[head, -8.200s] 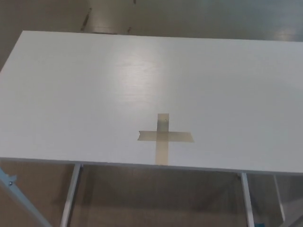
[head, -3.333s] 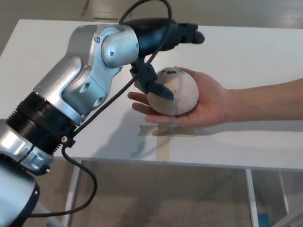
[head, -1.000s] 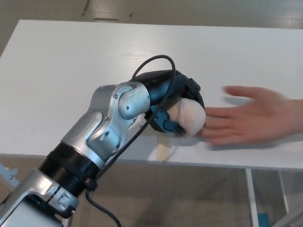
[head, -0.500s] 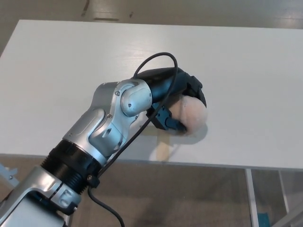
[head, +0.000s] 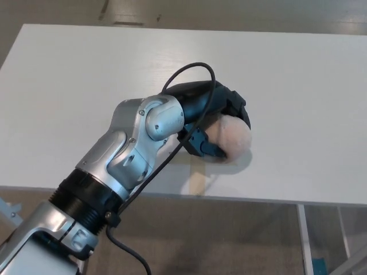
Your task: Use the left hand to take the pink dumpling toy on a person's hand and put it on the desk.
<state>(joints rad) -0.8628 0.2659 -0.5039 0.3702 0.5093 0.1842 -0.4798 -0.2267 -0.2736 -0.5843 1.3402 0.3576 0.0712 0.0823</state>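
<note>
The robot's left arm comes in from the bottom left corner and reaches up and to the right, with a shiny silver forearm, a black ring band low on it, and a round silver wrist joint where a thin black cable loops up and over. At the end is the black left hand, turned so its back faces up, with its thick fingers curled over the top of the pink dumpling toy and its thumb pressed against the near side, so the hand is closed around it. The right arm and hand do not show.
</note>
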